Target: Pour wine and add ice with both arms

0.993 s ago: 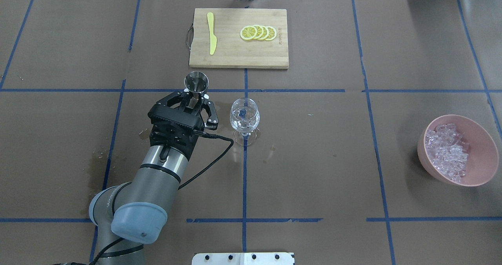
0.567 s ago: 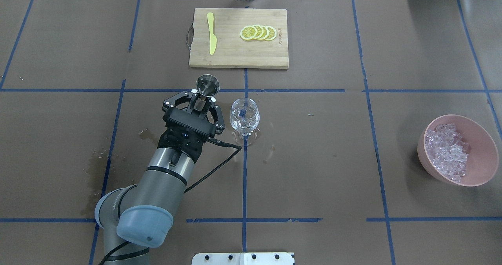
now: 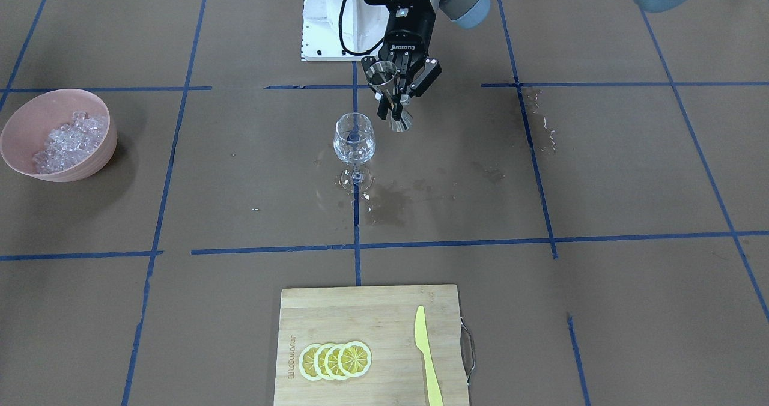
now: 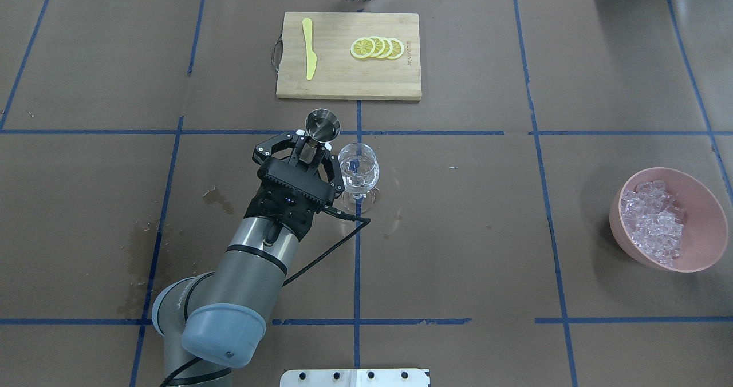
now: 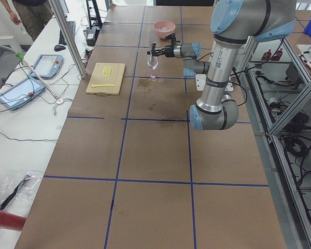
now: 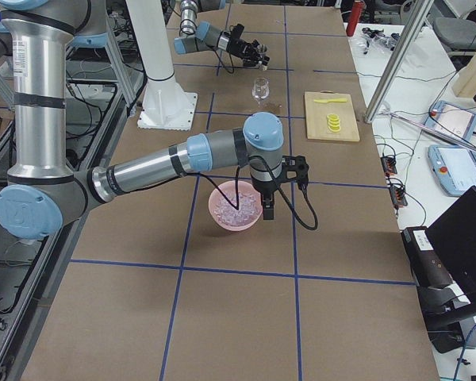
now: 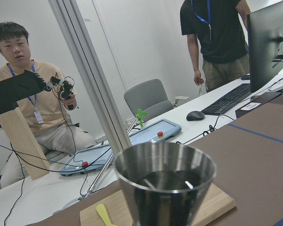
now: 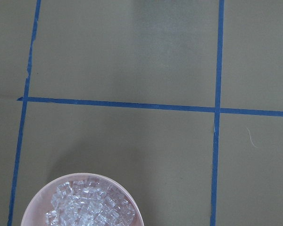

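My left gripper [image 4: 312, 146] is shut on a steel jigger [image 4: 322, 123] and holds it upright just left of the clear stemmed wine glass [image 4: 357, 172]. In the front view the jigger [image 3: 381, 75] hangs in the gripper [image 3: 393, 96] above and beside the glass [image 3: 354, 140]. The left wrist view shows dark liquid in the jigger [image 7: 165, 183]. The ice [image 4: 653, 221] lies heaped in a pink bowl [image 4: 704, 204] at the right. My right gripper [image 6: 268, 205] hangs over that bowl; I cannot tell whether it is open. The right wrist view shows the ice [image 8: 87, 207] below.
A bamboo cutting board [image 4: 343, 83] at the far middle holds lemon slices [image 4: 378, 48] and a yellow knife [image 4: 310, 49]. Wet stains [image 3: 390, 205] mark the brown paper near the glass. One person sits and another stands beyond the table in the left wrist view.
My left gripper has moved to the right with the jigger, from well left of the glass to right beside it. The glass and bowl have not moved.
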